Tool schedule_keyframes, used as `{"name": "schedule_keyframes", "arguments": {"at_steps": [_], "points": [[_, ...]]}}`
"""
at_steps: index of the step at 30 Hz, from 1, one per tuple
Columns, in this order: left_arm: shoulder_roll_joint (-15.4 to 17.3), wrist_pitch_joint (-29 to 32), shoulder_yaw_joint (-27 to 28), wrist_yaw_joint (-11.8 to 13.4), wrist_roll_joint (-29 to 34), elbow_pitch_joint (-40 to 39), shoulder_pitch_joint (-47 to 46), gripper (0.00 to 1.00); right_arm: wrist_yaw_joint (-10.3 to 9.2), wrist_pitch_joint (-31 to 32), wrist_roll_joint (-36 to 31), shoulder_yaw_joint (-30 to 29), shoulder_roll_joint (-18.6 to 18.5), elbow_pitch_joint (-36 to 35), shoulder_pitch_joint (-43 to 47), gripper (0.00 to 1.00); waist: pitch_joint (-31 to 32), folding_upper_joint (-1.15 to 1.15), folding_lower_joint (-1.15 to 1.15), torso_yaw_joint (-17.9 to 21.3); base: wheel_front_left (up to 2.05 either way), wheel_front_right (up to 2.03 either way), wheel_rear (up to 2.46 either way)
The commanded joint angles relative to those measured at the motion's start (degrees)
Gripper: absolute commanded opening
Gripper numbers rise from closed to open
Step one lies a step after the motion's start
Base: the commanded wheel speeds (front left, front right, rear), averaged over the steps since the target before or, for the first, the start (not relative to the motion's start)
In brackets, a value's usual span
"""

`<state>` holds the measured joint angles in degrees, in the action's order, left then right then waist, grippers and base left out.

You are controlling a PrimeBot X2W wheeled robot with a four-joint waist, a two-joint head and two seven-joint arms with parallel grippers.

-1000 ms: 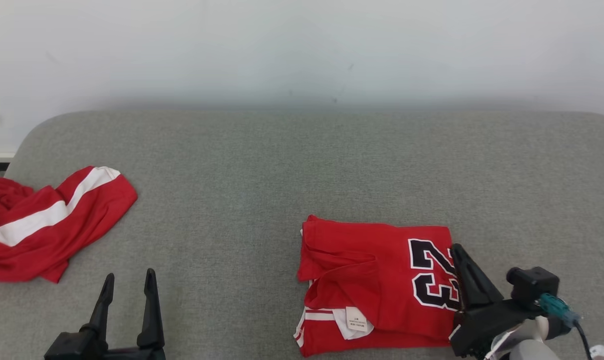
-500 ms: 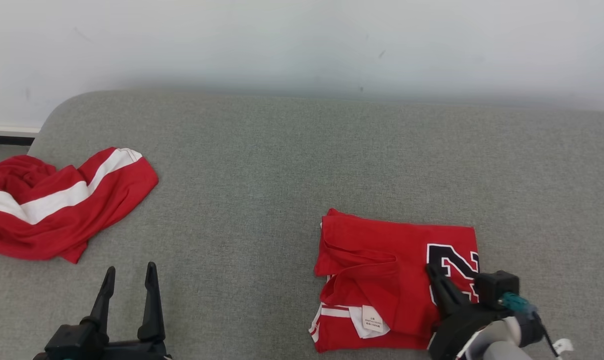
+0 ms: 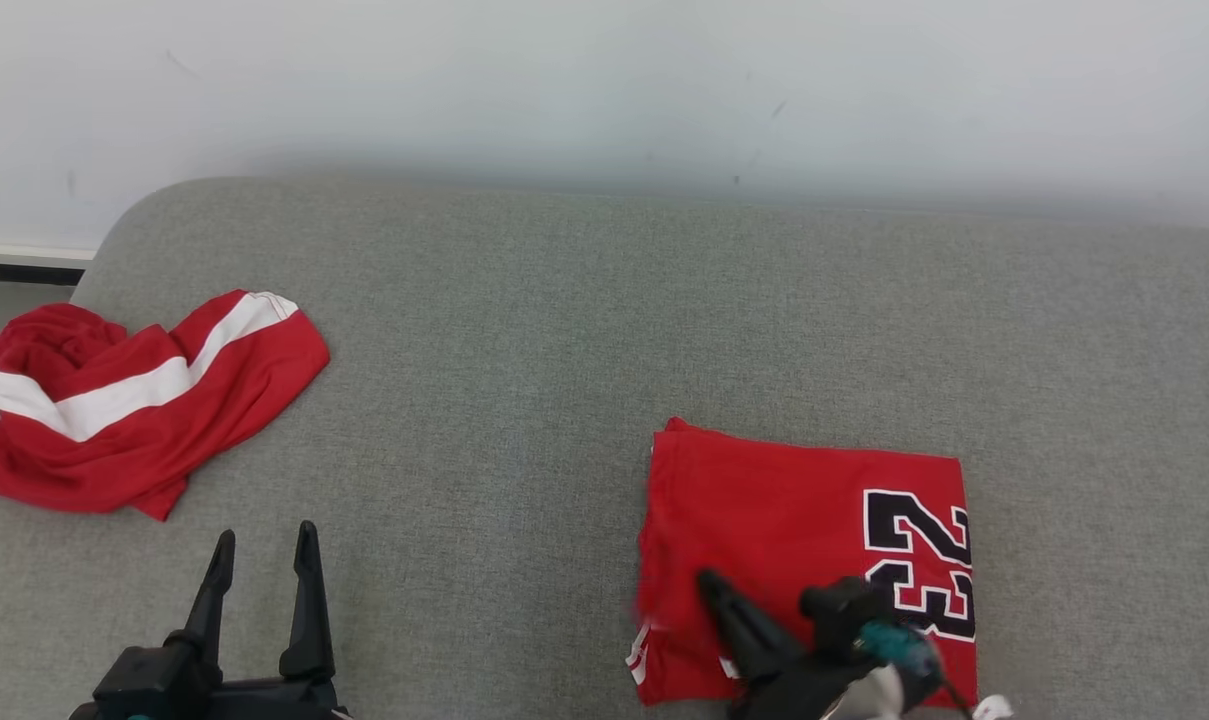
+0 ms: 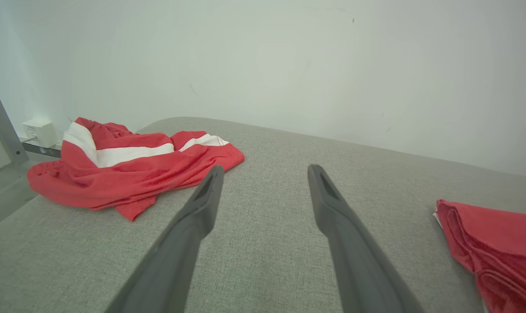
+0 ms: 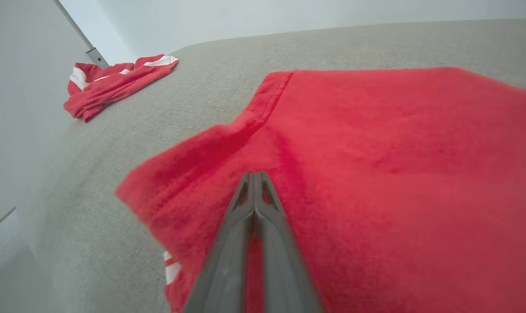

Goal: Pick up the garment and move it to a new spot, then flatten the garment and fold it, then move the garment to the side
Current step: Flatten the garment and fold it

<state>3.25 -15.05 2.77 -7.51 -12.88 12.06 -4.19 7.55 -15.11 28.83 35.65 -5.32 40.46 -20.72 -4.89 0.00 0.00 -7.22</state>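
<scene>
Our right claw (image 3: 709,582) is pressed together, sweeping over the folded red garment (image 3: 804,500) at the head view's lower right. Our left claw (image 3: 266,535) stands spread. We should drag low, edges aligned.

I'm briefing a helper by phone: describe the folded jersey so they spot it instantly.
On the right side of the grey cushion, nearest the robot, lies the folded jersey, under the shut right pincer. Unlike the crumpled white-striped garment far left, it is a neat red rectangle bearing black numerals.
</scene>
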Motion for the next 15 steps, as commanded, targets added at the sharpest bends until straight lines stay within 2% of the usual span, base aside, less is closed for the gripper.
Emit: {"name": "schedule_keyframes", "arguments": {"at_steps": [1,5,8,11,15], "points": [[-0.06,-0.18,0.09,0.05,-0.19,-0.05,-0.52,1.00,-0.13,-0.02,0.42,0.77,0.28,-0.28,0.82,0.00,0.03,0.00,0.00,-0.02,0.00,0.00,0.00],[-0.19,-0.18,0.19,0.06,0.08,-0.32,0.00,1.00,-0.13,-0.03,2.14,5.28,0.98,-0.84,1.43,0.00,0.14,0.00,0.00,-0.02,0.00,0.00,0.00],[-0.28,-0.18,0.37,0.05,0.00,-0.44,0.09,1.00,-0.13,-0.03,2.90,6.26,1.13,-1.65,0.91,0.00,0.10,0.00,0.00,0.28,0.00,0.00,0.00],[-0.31,-0.18,0.64,0.06,-0.12,-0.55,0.08,1.00,-0.13,-0.03,2.91,4.52,0.11,-3.72,0.09,0.00,0.08,0.00,0.00,1.02,0.00,0.00,0.00],[-0.24,-0.18,0.30,0.06,1.10,-1.42,0.67,1.00,-0.13,-0.03,1.00,-0.63,-0.90,-7.58,0.32,0.00,0.35,0.00,0.00,2.44,0.00,0.00,0.00]]}}
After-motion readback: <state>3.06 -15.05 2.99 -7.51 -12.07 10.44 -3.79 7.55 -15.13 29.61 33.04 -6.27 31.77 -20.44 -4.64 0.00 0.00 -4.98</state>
